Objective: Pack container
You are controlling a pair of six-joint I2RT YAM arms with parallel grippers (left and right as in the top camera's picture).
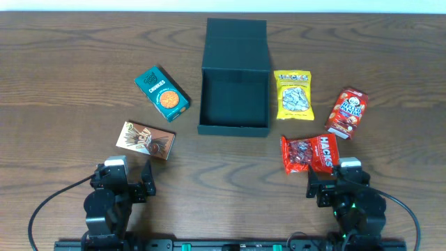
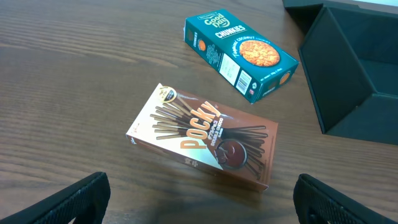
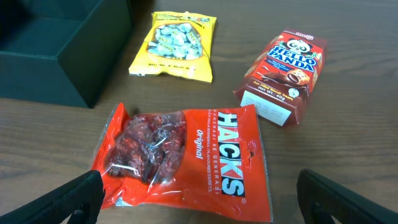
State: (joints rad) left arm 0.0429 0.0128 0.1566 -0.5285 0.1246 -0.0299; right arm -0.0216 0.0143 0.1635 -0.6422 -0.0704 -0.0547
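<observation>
We find the dark teal-green, matte, rigid rectangular container (image 1: pixel 234 129) at the middle of the table, its hinged flap lid (image 1: pixel 237 38) folded back on the far side. Its cavity is open upward and holds nothing that we can see.

The left gripper (image 2: pixel 199 208) stands with jaws wide apart and nothing between them. The brown Pocky stick box (image 2: pixel 205 143) lies flat just ahead of it. The box's long axis runs slantwise to the line between the fingers. The small teal cookie box with orange print (image 2: pixel 239 53) lies farther ahead, just left of the container.

The right gripper (image 3: pixel 199 202) is likewise spread wide and empty. The red Hacks candy bag (image 3: pixel 180 155) lies flat just ahead, its long axis about parallel to the finger line. Beyond it lie the yellow Hacks candy bag (image 3: pixel 177 46), just beside the container's right wall, and the red Hello Panda carton (image 3: pixel 283 74).

The container lies ahead and inward of both arms, about equally near each. We judge that no item is packed yet. Each arm is best placed for the pack just before it.
</observation>
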